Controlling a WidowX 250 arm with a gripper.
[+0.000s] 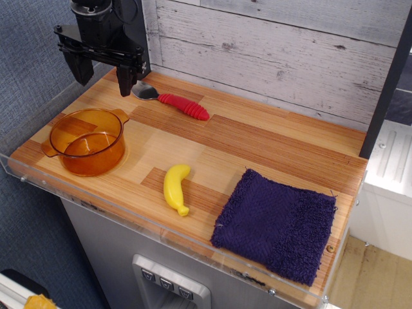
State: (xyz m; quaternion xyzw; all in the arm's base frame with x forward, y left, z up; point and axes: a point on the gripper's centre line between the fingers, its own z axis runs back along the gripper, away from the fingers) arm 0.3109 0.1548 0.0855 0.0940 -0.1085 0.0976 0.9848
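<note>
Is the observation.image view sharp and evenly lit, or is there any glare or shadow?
In observation.image: sharp focus and soft, even light; the orange pot glows translucent; a faint shadow lies beside the banana; the open claw is dark, showing little detail.

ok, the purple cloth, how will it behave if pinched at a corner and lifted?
The purple cloth looks like soft terry, so it will probably drape limp. Lying flat on the wooden counter, it would likely bunch rather than slide if pushed. Probably light.

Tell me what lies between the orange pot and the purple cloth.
In the only view, the yellow banana lies on the wooden tabletop between the orange pot and the purple cloth, touching neither.
</note>
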